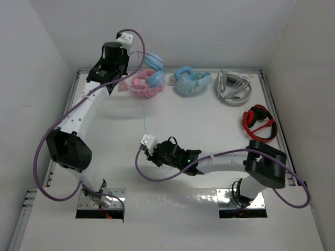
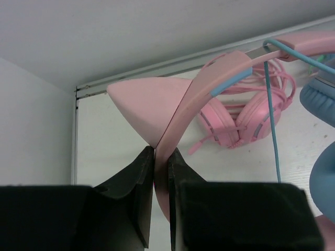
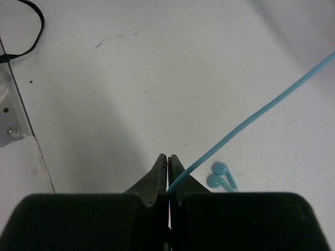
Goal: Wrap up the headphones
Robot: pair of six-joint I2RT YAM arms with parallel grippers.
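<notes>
While the right gripper sits low over the middle of the table, its jaws are pressed together on the thin light blue cable. The cable leaves the pinch and runs in a nearly straight line away toward the far left. The step in hand looks like winding that cable around the headphones. To do it well, the right arm should probably carry the pinched end in loops around the band or the cups. It needs only enough tension to lay each turn snug; too hard a pull could drag the cable out of the pinch or twist the band in the other claw. Letting the cable go slack risks loose turns that slide off.

Farther back, the left gripper is clamped on the pink headband, right at the base of one cat ear, and holds the headphones up near the far left corner. They have round light blue ear cups hanging on the right of the left wrist view. A light blue strip lines the band, and the cable drops from its upper part.

Just behind lie the all-pink headphones, and beyond them to the right a light blue pair.
</notes>
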